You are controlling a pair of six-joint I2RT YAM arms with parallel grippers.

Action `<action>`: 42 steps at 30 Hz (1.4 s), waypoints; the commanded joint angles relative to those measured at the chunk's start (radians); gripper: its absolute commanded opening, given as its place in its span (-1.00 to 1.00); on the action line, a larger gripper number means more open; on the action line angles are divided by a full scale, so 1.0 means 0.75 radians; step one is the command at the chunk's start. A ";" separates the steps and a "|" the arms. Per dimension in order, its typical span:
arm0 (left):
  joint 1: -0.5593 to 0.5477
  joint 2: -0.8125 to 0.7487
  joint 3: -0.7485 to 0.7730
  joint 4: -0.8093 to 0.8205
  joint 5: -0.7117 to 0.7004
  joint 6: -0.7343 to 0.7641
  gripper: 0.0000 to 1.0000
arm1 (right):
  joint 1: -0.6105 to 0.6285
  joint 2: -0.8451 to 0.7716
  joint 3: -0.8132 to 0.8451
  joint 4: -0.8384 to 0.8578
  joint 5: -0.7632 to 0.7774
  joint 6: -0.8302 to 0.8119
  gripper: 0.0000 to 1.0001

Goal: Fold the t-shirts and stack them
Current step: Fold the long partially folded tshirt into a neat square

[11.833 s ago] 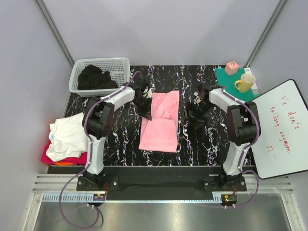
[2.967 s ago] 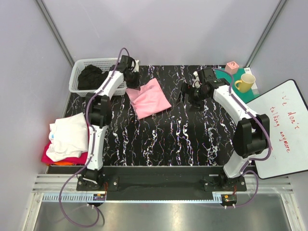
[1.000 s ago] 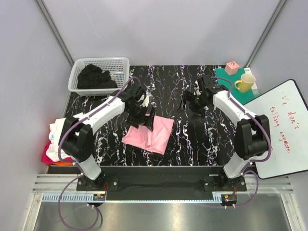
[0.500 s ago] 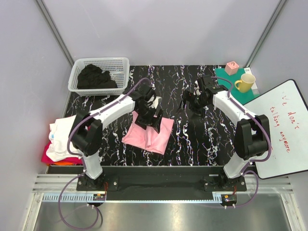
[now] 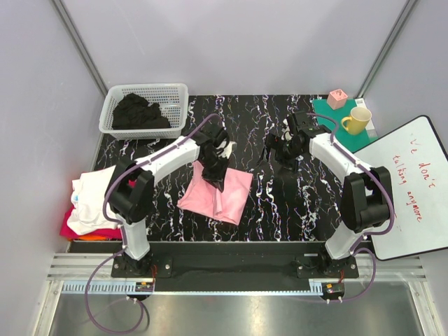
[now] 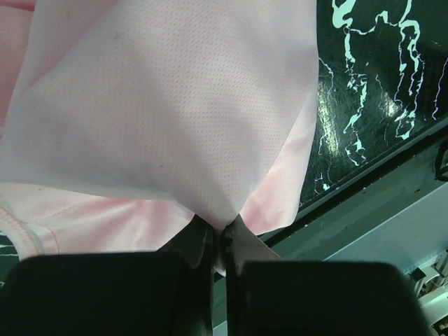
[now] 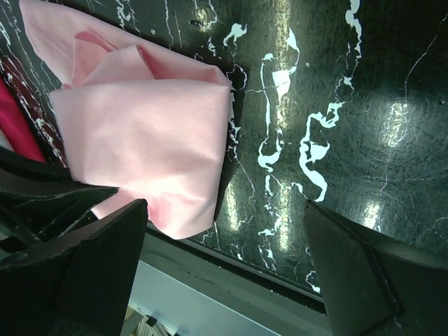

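1 pink shirt [image 5: 220, 197] lies folded on the table [image 5: 294, 210], pinched near its middle by the left claw [image 5: 215, 168]. From that claw it extends toward the near edge, its long axis slightly diagonal. The right claw [image 5: 276, 150] is spread, holds nothing, and stands well apart to the right, so the left arm is judged nearer. 1 stack [image 5: 94, 199], white over red, lies to the left. 1 basket [image 5: 110, 117] holds dark clothing that cannot be counted.

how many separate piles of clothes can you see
3: pink shirt mid-table, pinched by the left gripper; black clothes in the far-left basket; white-topped stack at the left edge. Layers underneath may be hidden.
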 commanded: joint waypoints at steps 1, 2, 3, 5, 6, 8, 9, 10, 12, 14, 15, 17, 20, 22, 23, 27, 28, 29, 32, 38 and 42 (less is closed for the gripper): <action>-0.001 -0.180 0.067 -0.014 -0.046 -0.007 -1.00 | 0.002 -0.027 -0.022 0.027 -0.031 -0.020 0.99; -0.001 -0.226 0.073 -0.016 -0.065 -0.005 -1.00 | 0.002 -0.025 -0.022 0.029 -0.031 -0.023 0.99; -0.001 -0.251 0.069 -0.024 -0.091 0.000 -1.00 | 0.002 -0.021 -0.026 0.029 -0.035 -0.025 0.99; 0.001 -0.318 0.061 -0.030 -0.126 0.004 -1.00 | 0.002 -0.015 -0.026 0.029 -0.043 -0.027 1.00; 0.004 -0.337 0.053 -0.034 -0.154 0.008 -1.00 | 0.002 -0.013 -0.026 0.031 -0.047 -0.027 0.99; 0.028 -0.360 0.034 -0.051 -0.179 0.022 -1.00 | 0.002 -0.011 -0.030 0.031 -0.051 -0.027 1.00; 0.040 -0.362 0.028 -0.063 -0.175 0.022 -1.00 | 0.004 -0.007 -0.033 0.033 -0.053 -0.027 1.00; 0.081 -0.362 0.006 -0.065 -0.161 0.028 -1.00 | 0.002 -0.007 -0.035 0.037 -0.055 -0.027 0.99; 0.118 -0.352 -0.013 -0.071 -0.143 0.051 -1.00 | 0.002 -0.001 -0.039 0.037 -0.070 -0.025 1.00; 0.179 -0.333 -0.044 -0.077 -0.136 0.081 -1.00 | 0.002 0.001 -0.041 0.041 -0.074 -0.027 0.99; 0.202 -0.327 -0.058 -0.075 -0.112 0.091 -1.00 | 0.002 0.003 -0.041 0.041 -0.076 -0.025 1.00; 0.267 -0.317 -0.115 -0.071 -0.112 0.114 -1.00 | 0.002 0.003 -0.041 0.041 -0.076 -0.025 1.00; 0.361 -0.301 -0.215 -0.030 -0.079 0.108 -1.00 | 0.000 0.003 -0.043 0.041 -0.080 -0.021 1.00; 0.410 -0.278 -0.254 -0.008 -0.059 0.090 -1.00 | 0.002 0.003 -0.045 0.043 -0.084 -0.019 1.00; 0.421 -0.250 -0.260 -0.002 -0.067 0.079 -1.00 | 0.000 0.006 -0.047 0.043 -0.084 -0.018 0.99; 0.455 -0.196 -0.258 0.029 -0.110 0.061 -0.97 | 0.002 0.010 -0.051 0.047 -0.086 -0.016 1.00; 0.458 -0.176 -0.246 0.031 -0.128 0.053 -0.50 | 0.002 0.014 -0.051 0.049 -0.088 -0.014 0.99; 0.458 -0.164 -0.236 0.031 -0.161 0.053 -0.07 | 0.002 0.018 -0.051 0.049 -0.094 -0.014 1.00; 0.460 -0.139 -0.193 0.019 -0.232 0.032 0.62 | 0.002 0.024 -0.049 0.051 -0.102 -0.012 1.00; 0.460 -0.353 -0.185 0.049 -0.204 -0.009 0.97 | 0.002 0.016 -0.067 0.059 -0.102 -0.002 1.00; 0.431 -0.533 -0.244 0.078 -0.039 -0.013 0.13 | 0.002 0.024 -0.084 0.074 -0.113 0.008 1.00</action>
